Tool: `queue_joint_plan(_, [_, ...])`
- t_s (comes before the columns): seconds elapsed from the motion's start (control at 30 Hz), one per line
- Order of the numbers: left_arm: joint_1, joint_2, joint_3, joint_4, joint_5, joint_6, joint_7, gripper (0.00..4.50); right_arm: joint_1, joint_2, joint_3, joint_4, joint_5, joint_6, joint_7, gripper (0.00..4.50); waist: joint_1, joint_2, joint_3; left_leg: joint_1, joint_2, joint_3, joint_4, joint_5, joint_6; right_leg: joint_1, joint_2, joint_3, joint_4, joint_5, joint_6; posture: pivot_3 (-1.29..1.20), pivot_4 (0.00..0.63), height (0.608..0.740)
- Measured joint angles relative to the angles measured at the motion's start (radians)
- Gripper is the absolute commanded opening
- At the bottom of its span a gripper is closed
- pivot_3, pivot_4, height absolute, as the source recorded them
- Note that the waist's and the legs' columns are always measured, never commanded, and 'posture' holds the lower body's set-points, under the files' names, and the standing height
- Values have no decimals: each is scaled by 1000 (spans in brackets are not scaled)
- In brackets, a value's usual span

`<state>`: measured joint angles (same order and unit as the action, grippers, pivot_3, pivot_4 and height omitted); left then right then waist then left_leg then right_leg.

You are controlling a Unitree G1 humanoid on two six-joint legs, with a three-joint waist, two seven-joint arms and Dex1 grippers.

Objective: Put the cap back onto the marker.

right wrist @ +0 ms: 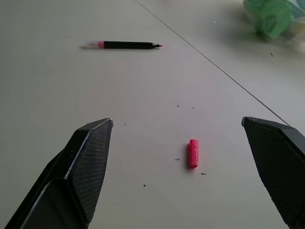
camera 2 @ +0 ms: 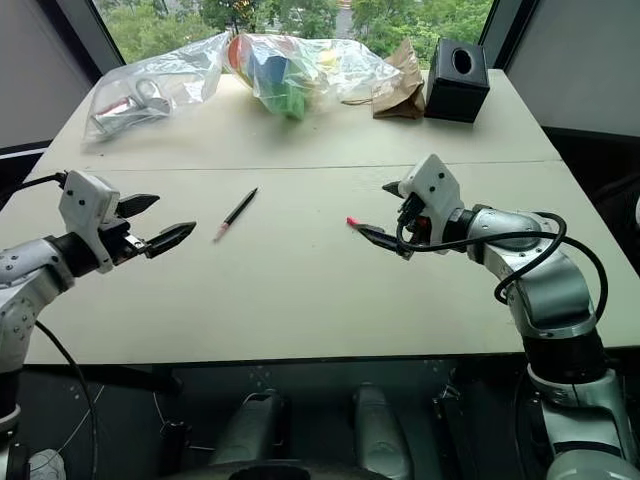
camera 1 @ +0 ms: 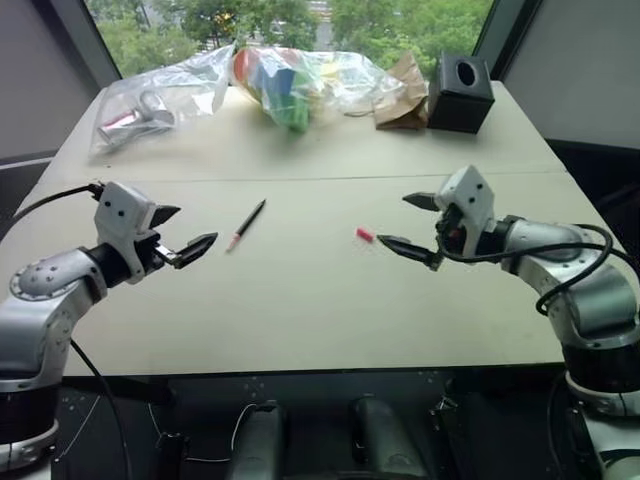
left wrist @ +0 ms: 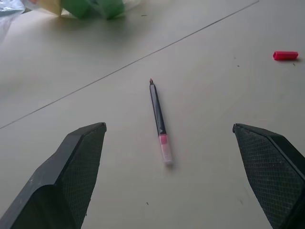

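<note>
The marker [camera 1: 246, 224], a thin black stick with a pinkish end, lies uncapped on the pale table [camera 1: 300, 300] left of centre. The small red-pink cap [camera 1: 364, 234] lies on the table right of centre, apart from the marker. My left gripper [camera 1: 182, 232] hovers open just left of the marker, which lies ahead between its fingers [left wrist: 78, 167] in the left wrist view. My right gripper [camera 1: 408, 224] hovers open just right of the cap [right wrist: 192, 153], with nothing between its fingers [right wrist: 86, 162]. The marker [right wrist: 128, 45] lies farther off in that view.
At the table's far side lie clear plastic bags [camera 1: 160, 100] of colourful items [camera 1: 290, 80], a brown paper bag [camera 1: 402, 95] and a black box [camera 1: 460, 92]. A seam [camera 1: 300, 180] runs across the table. The table's front edge [camera 1: 300, 372] is well back from the grippers, on my side.
</note>
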<state>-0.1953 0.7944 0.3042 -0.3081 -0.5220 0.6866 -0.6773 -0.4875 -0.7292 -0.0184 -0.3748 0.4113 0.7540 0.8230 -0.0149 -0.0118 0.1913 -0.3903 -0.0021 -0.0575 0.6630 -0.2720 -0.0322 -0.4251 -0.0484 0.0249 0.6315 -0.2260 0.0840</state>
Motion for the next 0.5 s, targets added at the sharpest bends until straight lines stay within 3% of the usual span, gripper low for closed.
queue_joint_plan(0.5, [-16,2,-4,-25,-27,53,33,4456,-19,-20,1,-37,43,38,-10,4500,1,0,0,0,0,0,0,0,0,0,0,0,0,0,0,0,150,740])
